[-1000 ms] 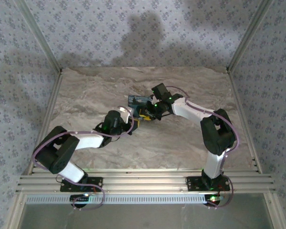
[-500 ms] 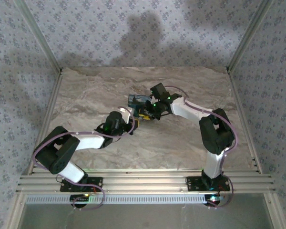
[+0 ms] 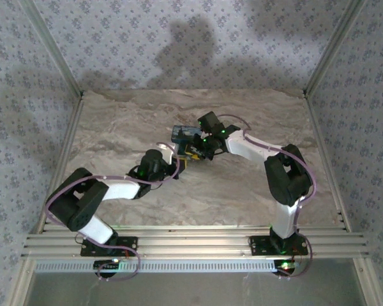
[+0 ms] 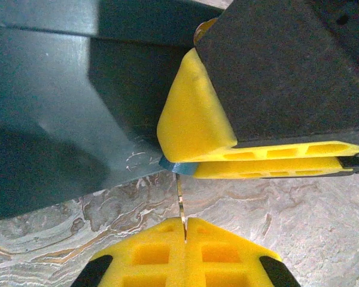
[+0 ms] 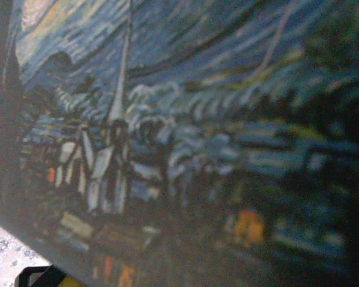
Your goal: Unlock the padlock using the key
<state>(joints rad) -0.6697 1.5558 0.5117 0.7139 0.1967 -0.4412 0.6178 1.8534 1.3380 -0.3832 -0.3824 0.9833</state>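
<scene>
The left gripper [image 4: 184, 226] is clenched on the thin silver metal key [image 4: 180, 203], which stands edge-on above the marble table [image 4: 287, 209], just beside the dark teal painted box [image 4: 60, 107]. The key looks stiff, light and slippery (best pinched flat across its faces). The right gripper [image 4: 188, 160] pinches the painted box [image 4: 172, 165].

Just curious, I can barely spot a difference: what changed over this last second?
The right arm swung slightly left, its elbow shifting toward the Starry Night box. The left arm and the box stayed put. The left fingers are shut on the key.
</scene>
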